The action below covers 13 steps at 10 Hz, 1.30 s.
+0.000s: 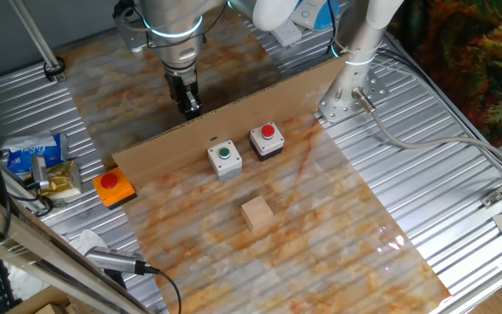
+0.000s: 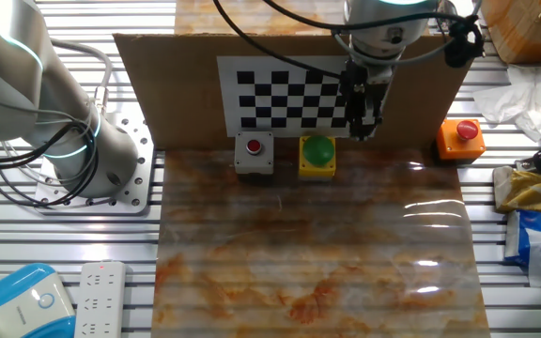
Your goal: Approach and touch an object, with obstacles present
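**Approach under way, barrier not yet crossed**

Gripper [image 1: 187, 106], fingers seemingly pressed together and holding nothing, hangs behind the cardboard strip [image 1: 234, 118]. The wooden cube [image 1: 256, 213] sits mid-counter, beyond both button boxes [image 1: 225, 160]. Next: lift over, descend.

A plain tan wooden cube [image 1: 257, 213] is sitting flat on the bench, near two button boxes, white [image 1: 224, 160] and black [image 1: 267, 140], lying before an upright cardboard strip [image 1: 234, 118].
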{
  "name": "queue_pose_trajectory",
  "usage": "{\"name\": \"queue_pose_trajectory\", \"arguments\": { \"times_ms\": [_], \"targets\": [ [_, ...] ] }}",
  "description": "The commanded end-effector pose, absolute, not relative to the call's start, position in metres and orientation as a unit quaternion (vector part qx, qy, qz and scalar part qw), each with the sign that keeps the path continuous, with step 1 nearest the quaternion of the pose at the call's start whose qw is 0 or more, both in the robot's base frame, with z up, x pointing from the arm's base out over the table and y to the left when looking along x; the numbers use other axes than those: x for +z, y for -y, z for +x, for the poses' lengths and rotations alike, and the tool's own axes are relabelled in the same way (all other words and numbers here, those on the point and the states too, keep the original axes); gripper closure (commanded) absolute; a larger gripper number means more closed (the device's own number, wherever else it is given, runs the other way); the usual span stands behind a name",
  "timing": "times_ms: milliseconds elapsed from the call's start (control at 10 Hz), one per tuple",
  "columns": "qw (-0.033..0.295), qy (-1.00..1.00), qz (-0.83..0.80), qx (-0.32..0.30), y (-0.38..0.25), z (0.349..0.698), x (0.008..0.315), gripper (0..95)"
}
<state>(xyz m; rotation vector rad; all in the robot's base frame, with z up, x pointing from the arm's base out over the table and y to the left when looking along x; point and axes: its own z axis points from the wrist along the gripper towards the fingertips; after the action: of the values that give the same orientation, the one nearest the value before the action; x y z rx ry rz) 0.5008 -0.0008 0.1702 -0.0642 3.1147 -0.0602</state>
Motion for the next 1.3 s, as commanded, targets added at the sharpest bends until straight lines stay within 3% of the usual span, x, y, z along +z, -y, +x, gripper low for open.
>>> {"name": "queue_pose_trajectory", "arguments": {
  "times_ms": [100, 600, 1300],
  "targets": [
    [0.014, -0.999, -0.021, -0.02, 0.001, 0.5, 0.171, 95.0],
    [0.013, -0.999, -0.021, -0.019, 0.003, 0.499, 0.173, 95.0],
    [0.004, -1.0, -0.011, -0.019, -0.001, 0.491, 0.199, 95.0]
  ]
}}
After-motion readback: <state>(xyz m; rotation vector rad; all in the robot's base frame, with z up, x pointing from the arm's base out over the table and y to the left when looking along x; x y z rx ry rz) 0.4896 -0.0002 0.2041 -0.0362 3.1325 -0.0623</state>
